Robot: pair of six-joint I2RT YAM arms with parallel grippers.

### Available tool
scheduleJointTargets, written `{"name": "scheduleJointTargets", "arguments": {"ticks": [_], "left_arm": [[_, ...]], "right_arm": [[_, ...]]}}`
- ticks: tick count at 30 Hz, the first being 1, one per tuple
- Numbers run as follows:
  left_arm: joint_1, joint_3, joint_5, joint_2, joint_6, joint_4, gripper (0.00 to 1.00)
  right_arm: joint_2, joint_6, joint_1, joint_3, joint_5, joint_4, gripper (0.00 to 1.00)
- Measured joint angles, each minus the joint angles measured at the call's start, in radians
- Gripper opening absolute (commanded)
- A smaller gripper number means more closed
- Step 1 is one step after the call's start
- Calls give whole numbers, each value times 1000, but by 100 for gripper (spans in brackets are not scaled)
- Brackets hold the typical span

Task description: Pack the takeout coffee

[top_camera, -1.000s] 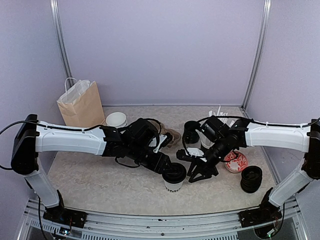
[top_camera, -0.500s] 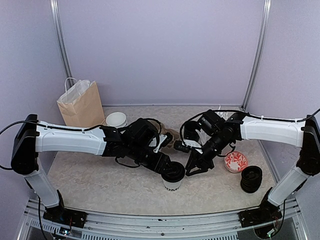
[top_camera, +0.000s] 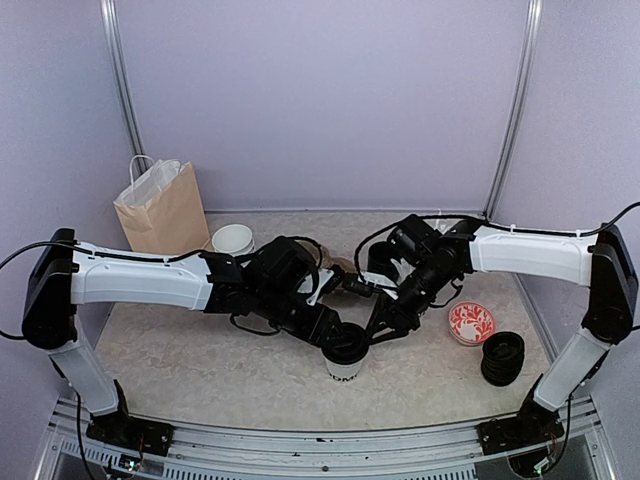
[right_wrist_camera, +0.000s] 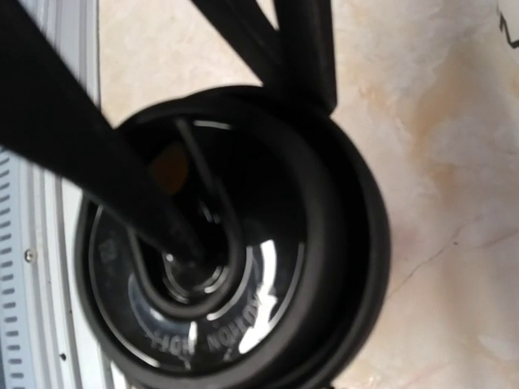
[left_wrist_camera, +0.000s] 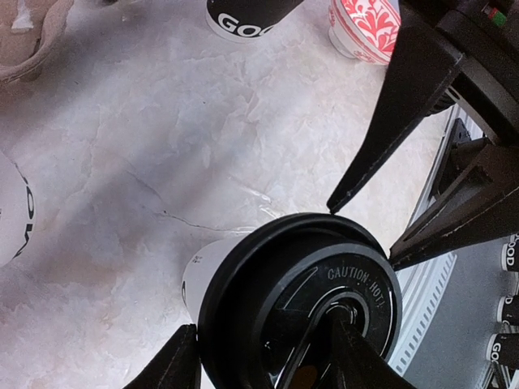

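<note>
The takeout coffee [top_camera: 345, 372] is a white lettered cup with a black lid [left_wrist_camera: 268, 275], standing near the table's front middle. My left gripper [top_camera: 335, 335] comes in from the upper left and is shut on it at the lid: one finger [left_wrist_camera: 174, 365] sits against the rim's outer side and the other [left_wrist_camera: 349, 356] rests in the lid's centre dip. My right gripper [left_wrist_camera: 362, 235] is partly open, with both fingertips at the lid's far rim [top_camera: 378, 335]. The lid [right_wrist_camera: 235, 267] fills the right wrist view. Another white lettered cup [left_wrist_camera: 10, 211] shows at the left edge.
A brown paper bag [top_camera: 160, 208] stands at the back left beside an open white cup [top_camera: 233, 240]. The brown tray [top_camera: 345, 272] lies behind the arms. A black cup [top_camera: 383, 262], a red patterned cup [top_camera: 470, 323] and a stack of black lids [top_camera: 502, 357] sit to the right.
My right gripper has swung left from beside the cup to the lid's rim. The left arm and the cup have stayed put.
</note>
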Motion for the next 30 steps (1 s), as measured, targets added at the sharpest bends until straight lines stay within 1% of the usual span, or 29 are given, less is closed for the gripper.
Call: {"name": "scheduleJointTargets", "arguments": {"ticks": [7,16,19,22,26,28,30], "left_arm": [[8,-3,-3,0,0,1,51],[11,-16,-6,0,2,18,51],[11,-17,-6,0,1,18,52],[11,-17,-9,0,0,19,58],[8,-17,-29,-7,18,12,70],[2,-17,-50,-14,34,3,74],[-7,-17,-69,-30,48,-15,76]], "right_arm": [[28,23,0,16,-8,-6,29],[54,47,0,24,-8,-11,28],[62,49,-1,33,-15,-23,28],[63,47,-2,36,-19,-27,29],[50,31,-2,26,-15,-11,36],[40,16,-2,11,-20,0,39],[31,0,-1,-6,-32,2,40]]}}
